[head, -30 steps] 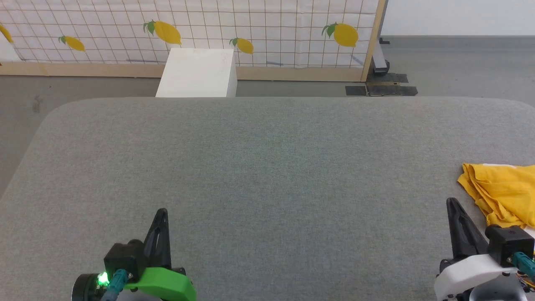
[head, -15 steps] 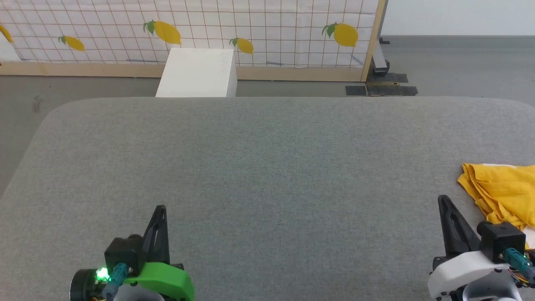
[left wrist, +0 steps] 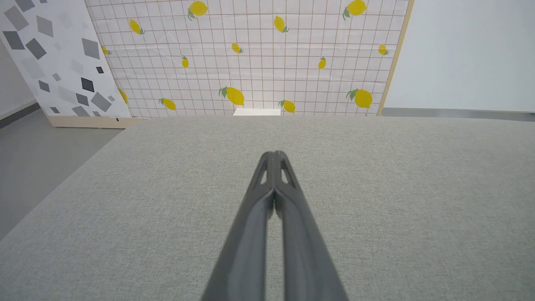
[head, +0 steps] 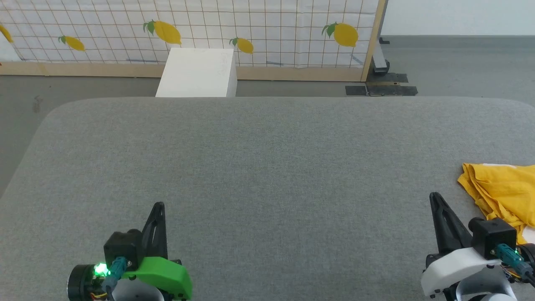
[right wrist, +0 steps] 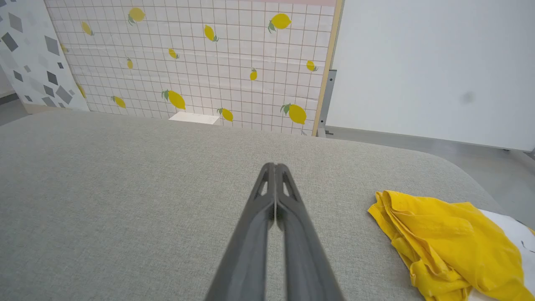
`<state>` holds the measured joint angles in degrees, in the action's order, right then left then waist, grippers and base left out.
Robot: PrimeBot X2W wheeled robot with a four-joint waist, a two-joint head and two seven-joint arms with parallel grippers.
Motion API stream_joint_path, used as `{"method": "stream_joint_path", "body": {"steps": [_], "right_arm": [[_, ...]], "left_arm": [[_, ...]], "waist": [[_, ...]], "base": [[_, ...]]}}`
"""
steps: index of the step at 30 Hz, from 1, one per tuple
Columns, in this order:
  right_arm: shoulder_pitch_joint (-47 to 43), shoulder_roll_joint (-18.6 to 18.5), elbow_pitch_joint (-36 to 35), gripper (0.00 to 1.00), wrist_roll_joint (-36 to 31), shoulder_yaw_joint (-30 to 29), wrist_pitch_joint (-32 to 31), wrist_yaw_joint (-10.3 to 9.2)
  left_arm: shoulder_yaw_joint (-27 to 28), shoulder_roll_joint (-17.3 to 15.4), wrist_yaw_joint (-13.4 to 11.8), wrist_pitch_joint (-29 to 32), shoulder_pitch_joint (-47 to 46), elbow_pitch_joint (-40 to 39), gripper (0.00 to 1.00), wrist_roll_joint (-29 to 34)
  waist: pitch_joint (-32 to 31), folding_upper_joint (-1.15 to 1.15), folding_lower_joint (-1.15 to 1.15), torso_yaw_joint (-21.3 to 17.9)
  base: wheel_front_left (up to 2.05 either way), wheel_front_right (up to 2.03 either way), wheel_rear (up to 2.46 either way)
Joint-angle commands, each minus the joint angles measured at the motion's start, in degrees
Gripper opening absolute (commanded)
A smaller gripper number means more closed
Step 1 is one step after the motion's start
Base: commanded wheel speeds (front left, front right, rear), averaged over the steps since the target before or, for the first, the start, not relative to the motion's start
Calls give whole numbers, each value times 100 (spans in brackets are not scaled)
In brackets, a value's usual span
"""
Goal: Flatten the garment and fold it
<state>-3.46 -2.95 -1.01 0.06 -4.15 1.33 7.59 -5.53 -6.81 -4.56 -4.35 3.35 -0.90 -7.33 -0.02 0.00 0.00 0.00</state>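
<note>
Here's the grey worktop [head: 267,159], and the garment [head: 499,188] sits way over at its right edge. It's a bright yellow heap, crumpled and bunched in folds, running out of the head view's right side. From the right wrist view, a patch of white shows on the heap's far right. The right claw [head: 434,197] is down at the lower right, clenched tight, its fingers pressed together tip to tip and gripping nothing. It points up the worktop just beside the garment's left edge, with a strip of grey showing between finger and cloth. Over at the lower left, the left claw [head: 159,205] is clenched too, and empty, well apart from the garment. Beyond the worktop stands a white box [head: 196,73] on the floor, and behind it a lemon-print screen [head: 259,25].
</note>
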Motion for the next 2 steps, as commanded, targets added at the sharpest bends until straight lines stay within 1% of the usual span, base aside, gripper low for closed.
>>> {"method": "stream_joint_path", "body": {"steps": [1, 2], "right_arm": [[128, 5, 17, 0, -4, 34, -18, -7], [134, 5, 19, 0, -4, 46, -21, -7]], "left_arm": [[58, 66, 54, 25, -124, 12, 0, 122], [74, 76, 66, 37, -130, 14, 0, 141]], "waist": [[0, 0, 0, 0], [0, 0, 0, 0]], "base": [[0, 0, 0], [0, 0, 0]]}}
